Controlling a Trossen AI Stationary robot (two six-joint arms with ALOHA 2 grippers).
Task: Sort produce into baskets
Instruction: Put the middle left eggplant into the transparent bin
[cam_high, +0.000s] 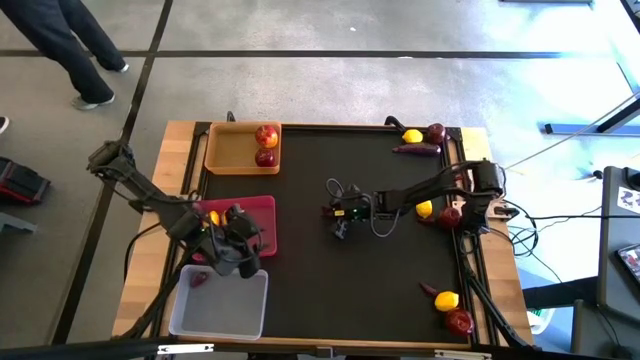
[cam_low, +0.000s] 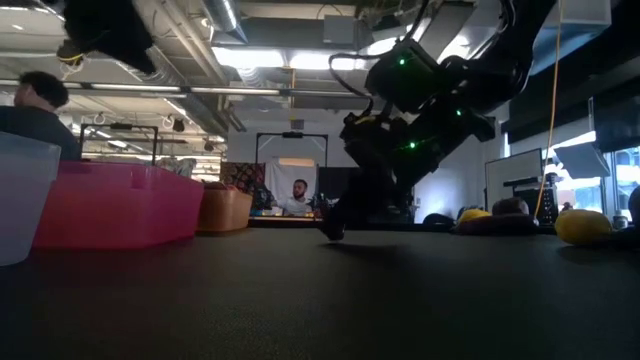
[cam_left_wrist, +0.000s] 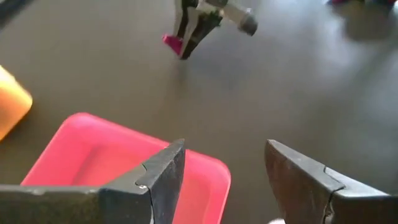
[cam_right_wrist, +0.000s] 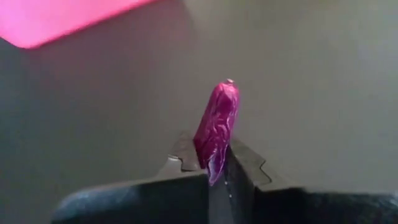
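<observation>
In the right wrist view, nearest the lens, the two dark fingers (cam_right_wrist: 249, 171) of the right gripper (cam_right_wrist: 214, 168) are clamped on a slim purple root (cam_right_wrist: 217, 127), which stands up between them. In the high view this gripper (cam_high: 340, 228) is at the middle of the frame, low over the black table (cam_high: 330, 290).

The left gripper (cam_high: 240, 255) is at the lower left of the high view, over the near edge of the magenta tray (cam_high: 262, 212). Its fingers (cam_left_wrist: 161, 177) stand apart with nothing between them. A lemon (cam_high: 212, 217) lies in this tray.

The orange tray (cam_high: 222, 148) is at the upper left and holds two apples (cam_high: 266, 137). The translucent tray (cam_high: 225, 305) is at the lower left, and one dark root piece (cam_high: 198, 280) lies in it.

At the upper right of the table are a lemon (cam_high: 411, 136), an apple (cam_high: 436, 131) and a root (cam_high: 417, 150). At the middle right are a lemon (cam_high: 425, 209) and an apple (cam_high: 449, 216). At the lower right are a lemon (cam_high: 446, 299) and an apple (cam_high: 459, 321).
</observation>
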